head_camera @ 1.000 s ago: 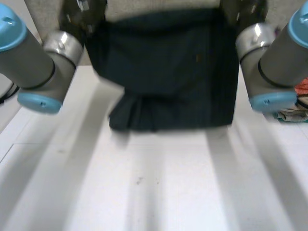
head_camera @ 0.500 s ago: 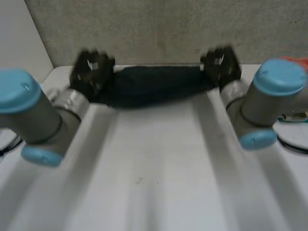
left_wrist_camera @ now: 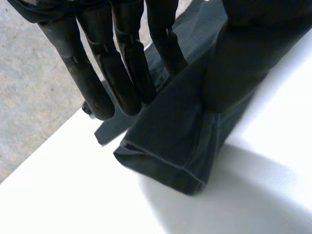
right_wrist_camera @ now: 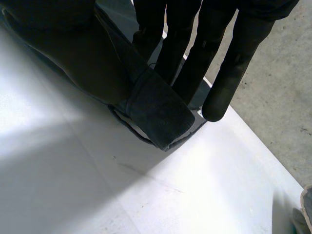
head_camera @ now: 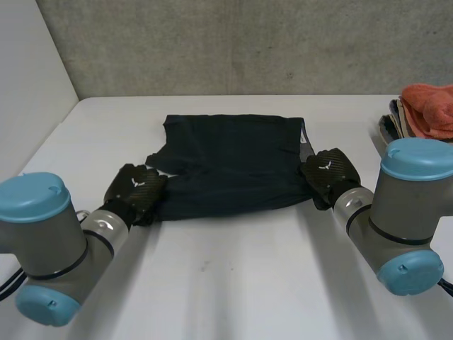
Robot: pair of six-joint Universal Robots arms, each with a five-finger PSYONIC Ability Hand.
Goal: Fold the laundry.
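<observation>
A dark navy garment point(head_camera: 226, 159) lies spread on the white table point(head_camera: 233, 283), folded over itself. My left hand point(head_camera: 134, 191) is at its near left corner and my right hand point(head_camera: 327, 173) at its near right corner. In the left wrist view the corner of the garment point(left_wrist_camera: 170, 141) runs up between the straight fingers point(left_wrist_camera: 122, 73) and the thumb, which pinch it. The right wrist view shows the other corner of the garment point(right_wrist_camera: 161, 112) pinched the same way between fingers point(right_wrist_camera: 219, 63) and thumb. Both corners are held just above the table.
A stack of folded laundry topped by an orange-red towel point(head_camera: 428, 113) sits at the table's far right edge. A concrete wall runs behind the table and a white panel stands along its left side.
Both hands held the garment up in front of the head camera, swung it out over the far side, and have now brought it down on the table.
</observation>
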